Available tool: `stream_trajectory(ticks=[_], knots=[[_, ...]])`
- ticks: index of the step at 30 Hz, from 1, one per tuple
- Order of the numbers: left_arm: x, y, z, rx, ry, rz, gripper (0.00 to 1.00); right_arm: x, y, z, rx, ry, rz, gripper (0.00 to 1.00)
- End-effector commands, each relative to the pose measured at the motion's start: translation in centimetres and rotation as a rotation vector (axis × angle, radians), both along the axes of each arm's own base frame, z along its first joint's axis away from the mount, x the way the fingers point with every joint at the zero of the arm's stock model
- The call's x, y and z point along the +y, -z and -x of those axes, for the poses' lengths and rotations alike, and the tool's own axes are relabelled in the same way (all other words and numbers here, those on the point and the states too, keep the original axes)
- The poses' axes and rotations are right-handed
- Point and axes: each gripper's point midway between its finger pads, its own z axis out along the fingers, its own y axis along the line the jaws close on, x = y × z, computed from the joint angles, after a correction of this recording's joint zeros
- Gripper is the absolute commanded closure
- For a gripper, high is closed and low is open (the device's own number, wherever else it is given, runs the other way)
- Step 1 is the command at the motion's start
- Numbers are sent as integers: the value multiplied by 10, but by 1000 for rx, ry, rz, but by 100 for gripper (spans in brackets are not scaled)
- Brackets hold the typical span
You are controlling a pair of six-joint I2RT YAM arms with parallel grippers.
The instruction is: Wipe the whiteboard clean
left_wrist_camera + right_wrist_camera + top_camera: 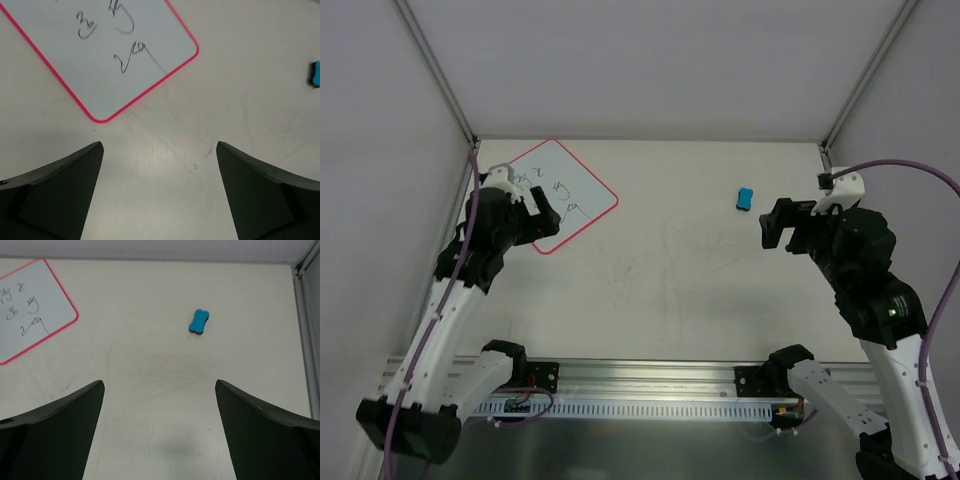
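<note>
The whiteboard (570, 192) lies flat on the bench (670, 290), turned cornerwise like a diamond, its thin red-pink rim whole and dark marker scribbles on its white face. Everything else is best placed from it.

The left tool (160, 145) stands wide open and holds nothing. In its wrist view the board's near corner sits just ahead of the left finger's tip, with bare bench between the fingers. From above, this tool overlaps the board's near-left edge; it hovers above the board, not touching it.

The small blue eraser (199, 322) lies well to the right of the whiteboard, apart from it and untouched. The right tool (160, 382) is farther right again, just beyond the eraser, also spread wide and empty.

The board looks thin, stiff and light, with a slick face, and I judge it would skate across the bench under a wiping stroke. It lies flush, so there is little to pinch. Pressing down on a corner or on the rim, clear of the writing, seems the safer hold, and the left tool is well placed for that. The eraser looks light and slightly waisted; closing across that narrow middle should seat it best. The erasing has not begun: every scribble is intact.
</note>
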Motion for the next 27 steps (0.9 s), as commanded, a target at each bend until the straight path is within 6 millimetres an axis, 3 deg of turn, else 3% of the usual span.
stream_trajectory(ticks=[1, 6, 11, 15, 19, 21, 27], knots=[[-19, 55, -14, 226, 14, 72, 1, 14, 30, 1, 112, -22, -72, 1], [-17, 111, -56, 422, -19, -26, 1, 24, 65, 5, 204, -50, -102, 1], [-29, 140, -92, 488, 8, -28, 1, 34, 89, 10, 275, -78, -142, 1], [-31, 174, -118, 555, 12, -64, 4, 36, 102, 13, 307, -81, -154, 1], [-39, 199, -131, 606, 33, -55, 13, 38, 107, 18, 316, -99, -163, 1], [-43, 214, -132, 642, 40, -37, 25, 43, 109, 21, 323, -126, -171, 1], [-67, 238, -117, 706, 80, -33, 48, 41, 109, 24, 314, -125, -172, 1]])
